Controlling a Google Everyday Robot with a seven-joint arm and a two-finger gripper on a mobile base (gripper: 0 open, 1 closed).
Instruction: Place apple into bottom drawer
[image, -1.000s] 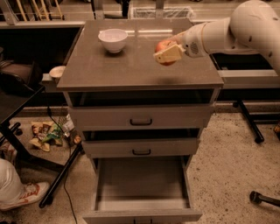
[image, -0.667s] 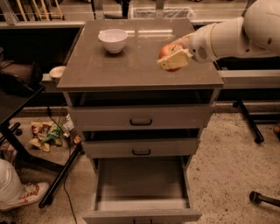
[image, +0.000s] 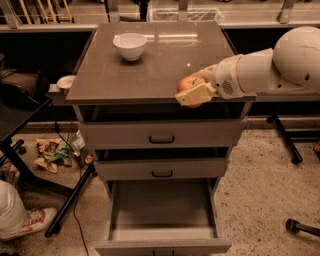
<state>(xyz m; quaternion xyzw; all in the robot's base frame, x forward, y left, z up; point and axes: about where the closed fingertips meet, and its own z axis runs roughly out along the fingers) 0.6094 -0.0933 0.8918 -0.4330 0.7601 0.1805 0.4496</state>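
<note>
The cream end effector (image: 196, 93) clenches the small round red-orange apple (image: 186, 83) over the front edge of the grey desk (image: 150, 65) — the open grey-brown bottom drawer (image: 160, 210) lies well below it.

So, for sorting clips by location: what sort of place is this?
Likely a lab or office: a drawer cabinet on speckled floor, a loose cable, and the gripper holding the apple at the cabinet's front edge.
</note>
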